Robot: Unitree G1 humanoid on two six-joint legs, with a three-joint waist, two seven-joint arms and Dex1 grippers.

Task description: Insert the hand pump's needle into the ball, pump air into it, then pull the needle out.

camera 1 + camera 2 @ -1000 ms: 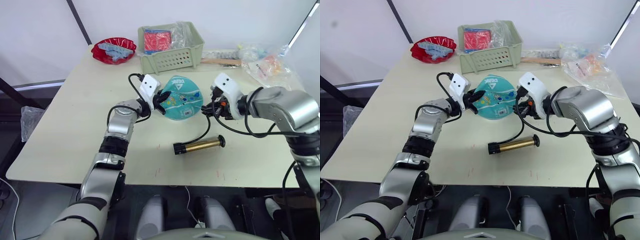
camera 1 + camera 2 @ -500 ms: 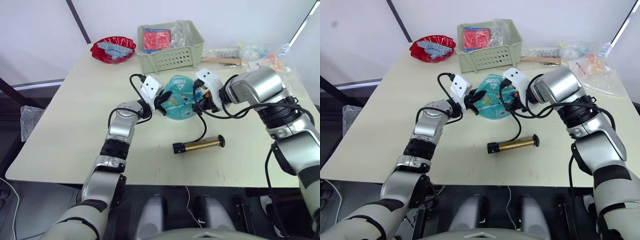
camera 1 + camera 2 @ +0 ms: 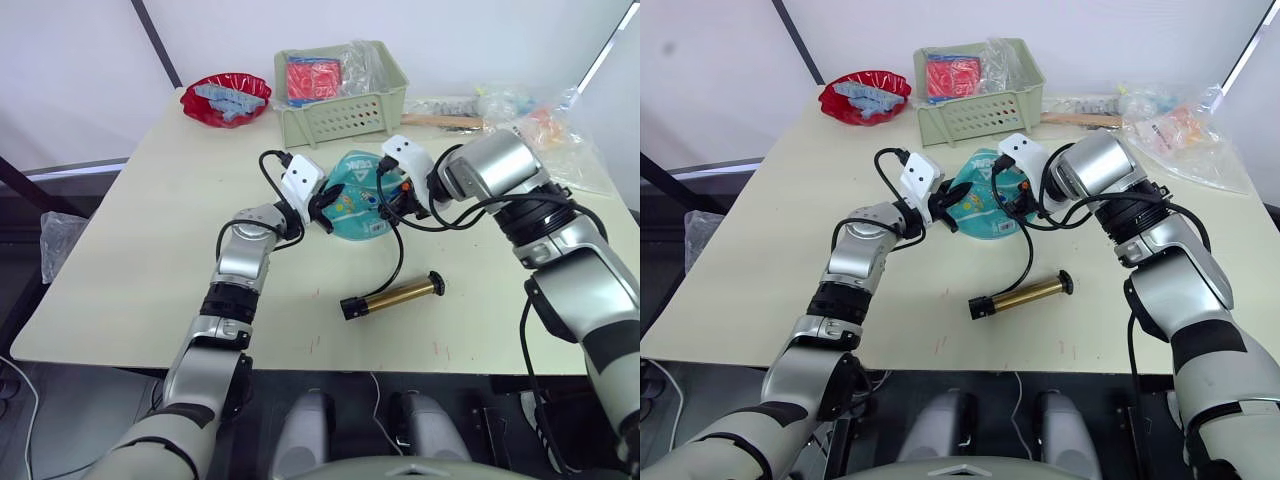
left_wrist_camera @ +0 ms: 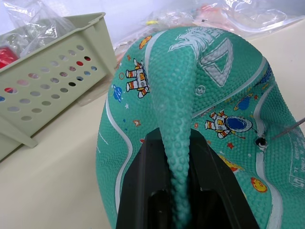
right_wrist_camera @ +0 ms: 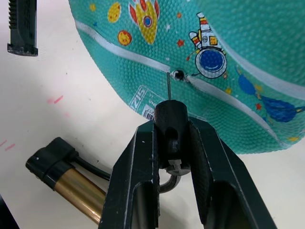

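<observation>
Teal rubber, slack and creased, marks the half-flat ball (image 3: 358, 196) with its cartoon astronaut prints, lying on the beige table (image 3: 140, 250) just in front of the pale green perforated basket (image 3: 340, 95). The left gripper (image 4: 177, 188) is closed on a raised fold of the ball's skin, pinning it in place. The right gripper (image 5: 170, 143) is clamped on the black fitting of the thin metal needle (image 5: 168, 87), whose tip now sits right at the small dark valve hole (image 5: 178, 74), a little off its centre, not yet inside. Over the last second the right arm has edged in a little from the ball's right side to reach this spot, dragging the thin black hose (image 3: 398, 262) and shifting the gold-bronze hand pump (image 3: 392, 295), which lies on the table near the ball. Insertion looks like the step at hand; a slight re-aim toward the hole probably comes first.
</observation>
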